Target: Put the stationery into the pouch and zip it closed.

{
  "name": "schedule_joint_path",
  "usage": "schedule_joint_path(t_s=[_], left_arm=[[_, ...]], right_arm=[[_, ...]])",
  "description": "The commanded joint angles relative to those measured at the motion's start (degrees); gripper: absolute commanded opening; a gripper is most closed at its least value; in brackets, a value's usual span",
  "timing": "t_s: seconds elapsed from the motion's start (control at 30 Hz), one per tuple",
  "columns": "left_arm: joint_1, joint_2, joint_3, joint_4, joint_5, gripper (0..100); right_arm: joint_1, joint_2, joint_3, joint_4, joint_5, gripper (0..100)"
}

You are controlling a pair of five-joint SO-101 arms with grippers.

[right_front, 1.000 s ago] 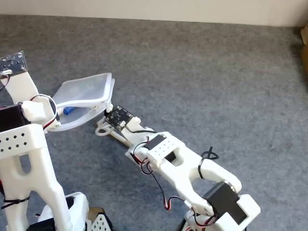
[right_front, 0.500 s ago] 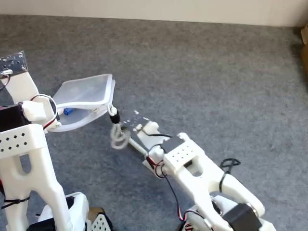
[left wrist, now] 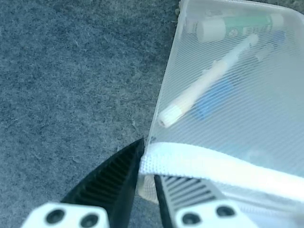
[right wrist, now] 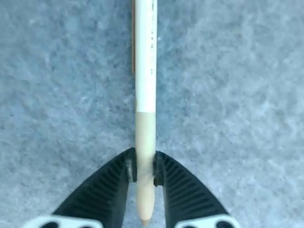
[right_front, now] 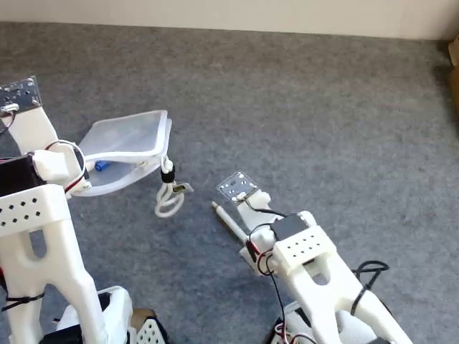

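In the left wrist view my left gripper (left wrist: 148, 161) is shut on the white edge band of the translucent pouch (left wrist: 237, 109). Inside the pouch lie a glue stick (left wrist: 232, 24), a white pen (left wrist: 204, 85) and a small blue item (left wrist: 211, 97). From above, the pouch (right_front: 125, 143) hangs tilted off the carpet beside the left arm. A coiled white cord hangs from the pouch's corner. My right gripper (right wrist: 144, 166) is shut on a white pen with a beige end (right wrist: 145, 71); from above, this pen (right_front: 228, 218) points toward the cord.
Grey carpet (right_front: 323, 107) covers the whole work area, with wide free room at the back and right. The left arm's white base (right_front: 43, 236) stands at the near left. A brown object (right_front: 454, 64) sits at the far right edge.
My right arm has drawn back from the pouch toward the near right, still holding the pen. The coiled cord now hangs free from the pouch's corner. The left arm has kept still.
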Motion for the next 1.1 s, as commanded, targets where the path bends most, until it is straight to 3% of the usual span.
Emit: schedule_joint_path(t_s=[0.0,0.1,0.6,0.73,1.07], left_arm=[[-0.84,0.66,-0.75,-0.88,0.62,1],[-0.84,0.66,-0.75,-0.88,0.62,1],[-0.84,0.66,-0.66,-0.97,0.62,1],[-0.84,0.66,-0.4,-1.05,0.62,1],[-0.84,0.66,-0.13,-1.14,0.62,1]], right_arm=[[0.84,-4.18,-1.1,3.65,0.7,13.9],[0.75,-4.97,-1.1,5.93,0.7,18.4],[-6.37,-4.88,-9.19,5.58,-0.09,18.4],[-7.6,-4.79,-11.38,0.66,-6.07,18.3],[-12.97,-0.84,-11.65,-7.34,-6.33,18.3]])
